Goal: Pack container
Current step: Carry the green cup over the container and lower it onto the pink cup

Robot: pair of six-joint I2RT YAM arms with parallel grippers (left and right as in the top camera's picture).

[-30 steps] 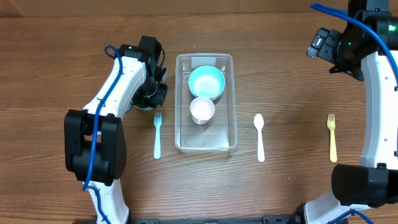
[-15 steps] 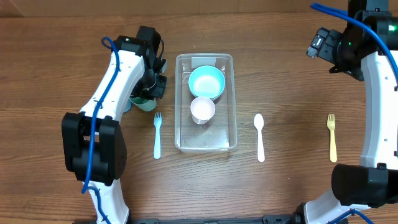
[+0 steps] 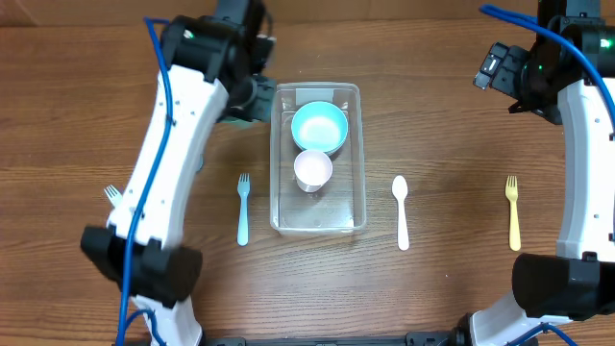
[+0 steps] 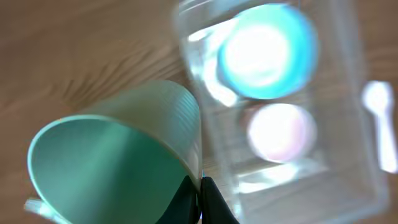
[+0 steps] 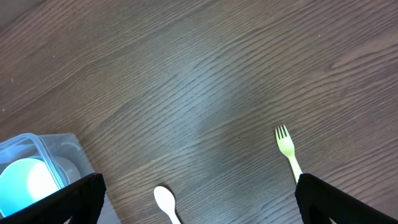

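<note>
The clear rectangular container (image 3: 362, 197) lies mid-table and holds a light-blue bowl (image 3: 318, 127) and a white cup (image 3: 312, 170). My left gripper (image 3: 252, 102) is raised beside the container's far left corner. It is shut on the rim of a green ribbed cup (image 4: 118, 155), with its fingers (image 4: 208, 202) pinching the wall. The container (image 4: 311, 180), bowl (image 4: 264, 53) and white cup (image 4: 280, 130) show blurred below it. My right gripper (image 3: 502, 75) hovers open and empty at the far right, over bare wood (image 5: 205, 208).
A blue fork (image 3: 242, 207) lies left of the container and a white spoon (image 3: 401, 211) right of it. A yellow fork (image 3: 513, 211) lies further right. A white fork tip (image 3: 113, 195) shows by the left arm. The spoon (image 5: 165, 202) and yellow fork (image 5: 287, 149) also show in the right wrist view.
My left arm has lifted the green cup off the table and carried it up and right, toward the container's far left corner. The right arm has not moved.
</note>
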